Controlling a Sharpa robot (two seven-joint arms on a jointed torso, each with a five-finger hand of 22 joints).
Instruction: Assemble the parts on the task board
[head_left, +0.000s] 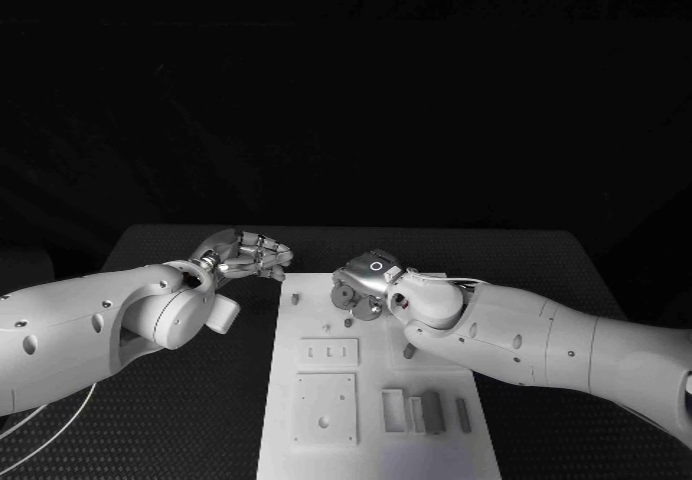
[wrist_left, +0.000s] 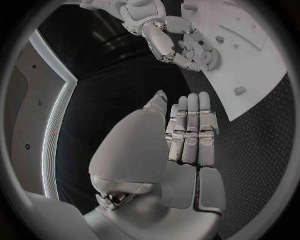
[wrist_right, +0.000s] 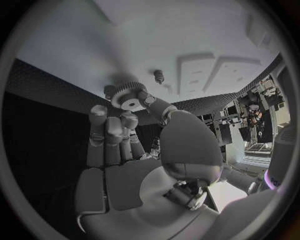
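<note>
So the right hand (head_left: 378, 283) is up at the 12 o'clock end of the flat white plastic task board (head_left: 325, 440), and the right wrist view shows why: its fingertips (wrist_right: 145, 98) are pinching a small grey toothed gear wheel (wrist_right: 128, 98) right over the plate. Just beside it sits a little grey peg (wrist_right: 159, 76) standing in the board. My guess is the gear is held flat like that so it can drop onto a post near there, though I can't tell whether it's already seated or hanging just above the surface. The left hand (head_left: 245, 255) sits off the board's 10 o'clock corner over the black textured table (head_left: 159, 420) — fingers (wrist_left: 190, 130) straight and pressed together side by side, holding nothing, probably parked clear of the work. Down toward 6 o'clock a few slim grey bar-shaped parts (head_left: 426, 410) lie on the plate, apparently waiting their turn.
</note>
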